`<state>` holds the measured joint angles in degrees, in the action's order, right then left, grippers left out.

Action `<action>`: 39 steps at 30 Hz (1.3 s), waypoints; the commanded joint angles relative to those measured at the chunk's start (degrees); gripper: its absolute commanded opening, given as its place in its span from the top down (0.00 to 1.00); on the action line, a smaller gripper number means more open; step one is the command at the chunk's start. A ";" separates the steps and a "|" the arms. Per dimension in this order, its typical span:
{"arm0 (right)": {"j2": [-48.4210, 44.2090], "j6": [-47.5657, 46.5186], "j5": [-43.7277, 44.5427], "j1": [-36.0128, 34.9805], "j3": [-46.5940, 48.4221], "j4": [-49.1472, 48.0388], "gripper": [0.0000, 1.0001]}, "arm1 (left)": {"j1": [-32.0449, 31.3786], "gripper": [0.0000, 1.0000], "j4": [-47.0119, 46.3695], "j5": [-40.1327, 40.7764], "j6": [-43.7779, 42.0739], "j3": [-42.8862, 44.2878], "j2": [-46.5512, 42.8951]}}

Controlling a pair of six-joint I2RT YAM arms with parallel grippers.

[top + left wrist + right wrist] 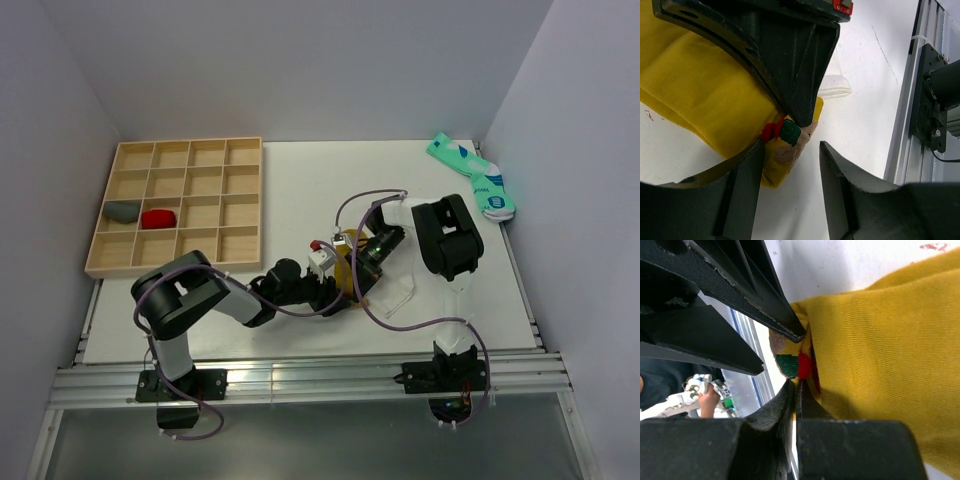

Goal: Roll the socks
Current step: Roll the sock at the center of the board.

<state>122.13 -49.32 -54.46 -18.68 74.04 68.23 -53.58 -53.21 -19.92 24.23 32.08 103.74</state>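
Observation:
The mustard-yellow sock point(346, 272) lies at the table's middle, its red-and-green marked end point(782, 131) toward the near edge. My right gripper point(796, 382) is shut on that end's edge, next to the mark point(796, 365); in the top view the right gripper point(357, 266) reaches in from the right. My left gripper point(791, 145) is open, its jaws on either side of the same sock end, the left finger point(747, 170) touching the fabric. In the top view the left gripper point(335, 287) is just left of the sock. The white sock point(398, 291) lies flat to the right, partly under the yellow sock point(700, 95).
A wooden compartment tray point(175, 150) stands at the back left with a grey bundle point(123, 211) and a red bundle point(158, 218). Teal patterned socks point(475, 177) lie at the back right. An aluminium rail point(920, 105) runs along the near edge.

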 commanded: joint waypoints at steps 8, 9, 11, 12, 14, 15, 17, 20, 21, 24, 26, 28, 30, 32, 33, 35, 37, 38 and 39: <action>1.18 3.43 -0.21 1.27 2.69 -0.99 1.00 | 0.14 0.54 -3.74 -3.02 1.26 1.41 2.78; 1.18 3.53 -0.21 1.36 2.78 -1.51 1.00 | 0.14 0.55 -3.66 -2.93 1.43 1.50 2.95; 1.45 3.88 -0.39 1.36 2.95 -1.52 1.00 | 0.14 0.57 -4.00 -2.67 1.96 1.50 3.48; 1.45 3.97 -0.39 1.28 3.13 -1.60 1.00 | 0.14 0.58 -4.18 -2.58 2.22 1.50 3.57; 1.54 4.23 -0.39 1.36 3.13 -1.96 1.00 | 0.06 0.65 -4.62 -2.32 2.75 1.15 3.83; 1.54 4.49 -0.30 1.36 3.04 -2.30 1.00 | 0.14 0.67 -4.19 -2.23 3.19 1.23 4.01; 1.01 5.72 -0.04 1.36 2.78 -3.36 1.00 | 0.06 0.77 -3.66 -2.31 3.63 1.59 4.10; -0.21 6.77 0.66 1.36 1.90 -5.38 1.00 | 0.06 0.89 -0.94 -2.05 4.42 2.29 4.19; -0.74 8.17 1.02 1.36 1.03 -7.21 0.98 | 0.06 0.93 0.55 -2.31 5.21 2.81 4.19; -4.08 11.61 3.38 1.36 -1.60 -12.74 0.80 | 0.06 1.00 4.33 -1.79 7.14 3.26 3.66; -7.33 13.80 5.14 1.28 -3.10 -15.48 0.68 | 0.06 1.00 8.01 0.92 8.63 2.73 2.96; -10.66 14.51 6.29 1.36 -5.48 -18.65 0.59 | 0.14 1.00 11.62 1.11 9.25 2.91 2.43; -12.69 15.04 6.73 1.45 -7.23 -20.58 0.55 | 0.14 1.00 13.39 1.99 10.92 2.91 2.17; -15.33 15.22 7.26 1.62 -8.55 -21.47 0.52 | 0.32 1.00 14.54 2.08 12.85 2.47 1.99; -16.03 15.22 7.52 1.80 -9.00 -22.16 0.52 | 0.41 1.00 14.54 1.82 13.47 1.86 1.90; -17.36 14.87 8.66 2.41 -9.88 -22.70 0.52 | 1.02 1.00 13.14 1.29 15.66 0.71 1.64; -17.62 14.17 9.28 2.77 -11.02 -22.79 0.52 | 1.81 1.00 12.78 0.59 16.99 -0.52 1.20; -17.54 13.21 9.54 3.12 -11.28 -22.61 0.52 | 1.99 1.00 12.96 0.67 18.30 -0.70 1.02; -17.45 12.76 9.98 3.82 -11.81 -22.09 0.52 | 2.16 1.00 13.74 0.67 18.75 -0.79 1.11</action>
<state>105.86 -35.14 -46.54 -16.36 63.72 47.68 -52.16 -46.89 -19.44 40.03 33.52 104.79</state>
